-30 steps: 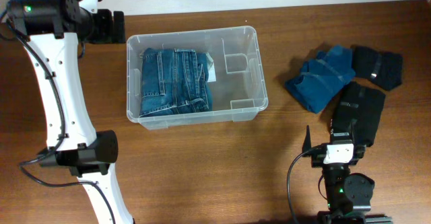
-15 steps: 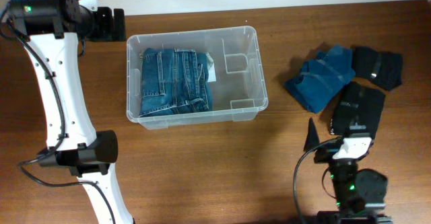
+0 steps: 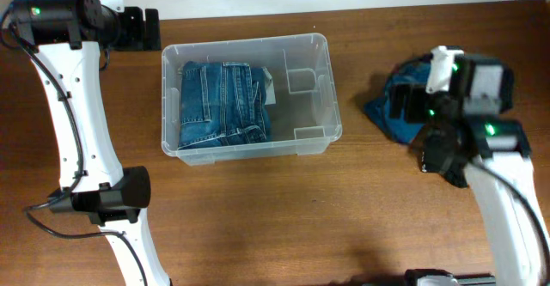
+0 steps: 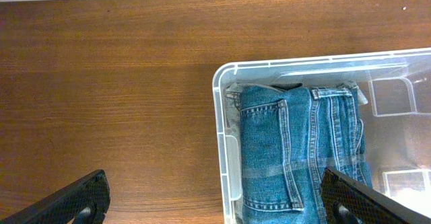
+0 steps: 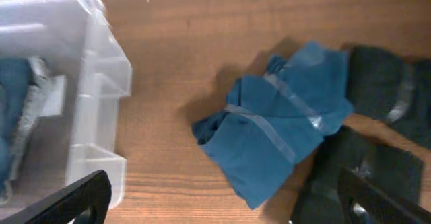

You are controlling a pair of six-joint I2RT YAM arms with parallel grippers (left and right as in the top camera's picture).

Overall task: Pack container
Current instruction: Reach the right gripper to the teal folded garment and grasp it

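The clear plastic container stands mid-table with folded blue jeans in its left half. It also shows in the left wrist view with the jeans, and in the right wrist view. My left gripper is open and empty, high above the container's left rim; in the overhead view it is at the back left. My right gripper is open and empty, hovering over a folded blue garment right of the container.
Two black folded garments lie next to the blue one, one to its right and one in front. The container's right half holds only moulded notches. Bare wooden table lies in front.
My right arm has swung from the table's front edge up and back, and now hangs over the blue and black garments. The left arm and container have not moved.
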